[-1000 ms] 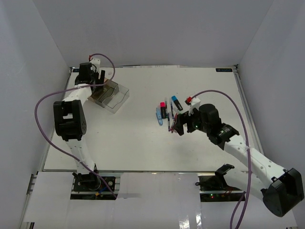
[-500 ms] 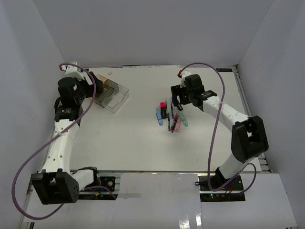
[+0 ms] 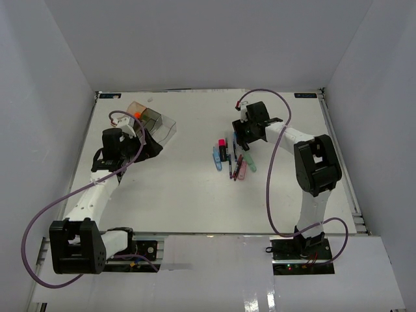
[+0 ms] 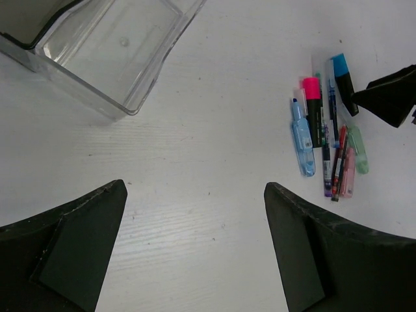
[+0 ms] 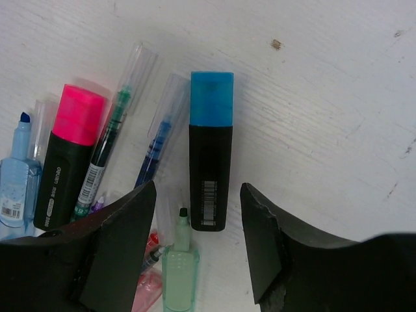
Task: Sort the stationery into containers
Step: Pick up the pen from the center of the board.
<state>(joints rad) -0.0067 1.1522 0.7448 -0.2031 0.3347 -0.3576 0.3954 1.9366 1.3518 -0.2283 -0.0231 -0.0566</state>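
Blue-capped highlighter (image 5: pixel 211 149) is laid flat on the table (image 3: pixel 182 195), at the far right of the stationery pile (image 3: pixel 231 159), well apart from the organiser tray (image 3: pixel 156 127). In the right wrist view its long axis is run up-frame, with the cap pointed away from the wrist and the black barrel toward it. Right gripper (image 5: pixel 197 195) is held partly open, jaws astride the barrel, nothing gripped. Left gripper (image 4: pixel 195 195) is spread wide, empty, near the tray. Item is judged light, rigid, smooth plastic, so probably slippery. Hold is best taken across the flat barrel, mid-length, below the cap. Thin blue pen (image 5: pixel 159 130) is just beside it and could be snagged.
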